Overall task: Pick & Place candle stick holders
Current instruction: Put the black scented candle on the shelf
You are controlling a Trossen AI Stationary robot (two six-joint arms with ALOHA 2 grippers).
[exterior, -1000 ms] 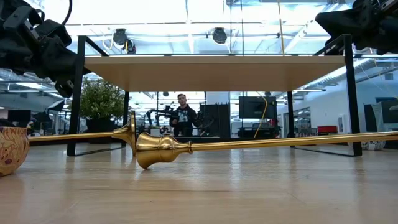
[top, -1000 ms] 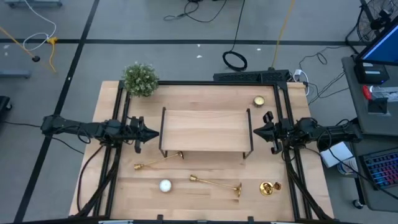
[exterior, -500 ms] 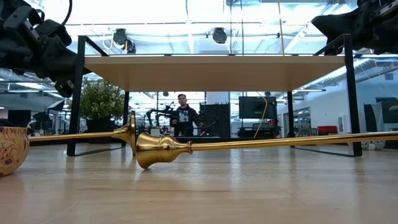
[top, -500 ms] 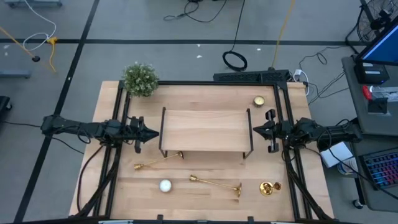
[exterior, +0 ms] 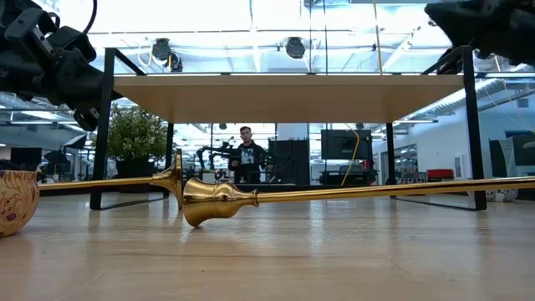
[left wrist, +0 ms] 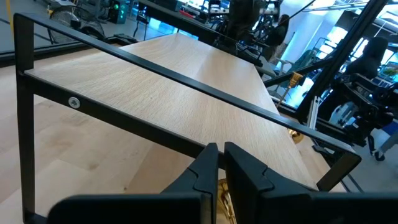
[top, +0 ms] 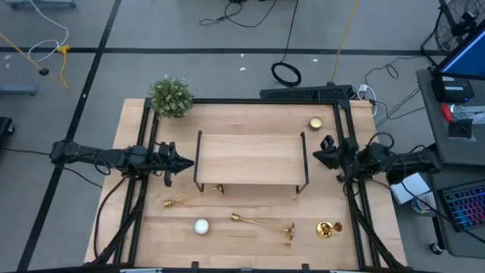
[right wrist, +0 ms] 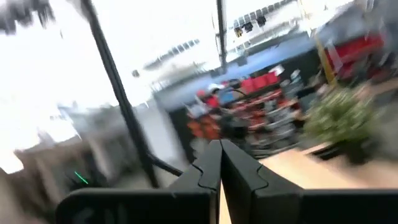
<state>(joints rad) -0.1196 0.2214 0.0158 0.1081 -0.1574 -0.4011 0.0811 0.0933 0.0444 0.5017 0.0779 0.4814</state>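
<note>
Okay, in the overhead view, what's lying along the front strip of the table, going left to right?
Gold candlestick holder → white tealight candle → second gold candlestick holder → third candlestick holder, seen end-on.

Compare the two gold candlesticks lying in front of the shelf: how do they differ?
The left candlestick lies just before the shelf, its base partly under the shelf's front edge; the right candlestick lies nearer the table's front, clear of it. They tilt opposite ways in the high view. Both are gold, thin-stemmed, on their sides and ungripped.
</note>
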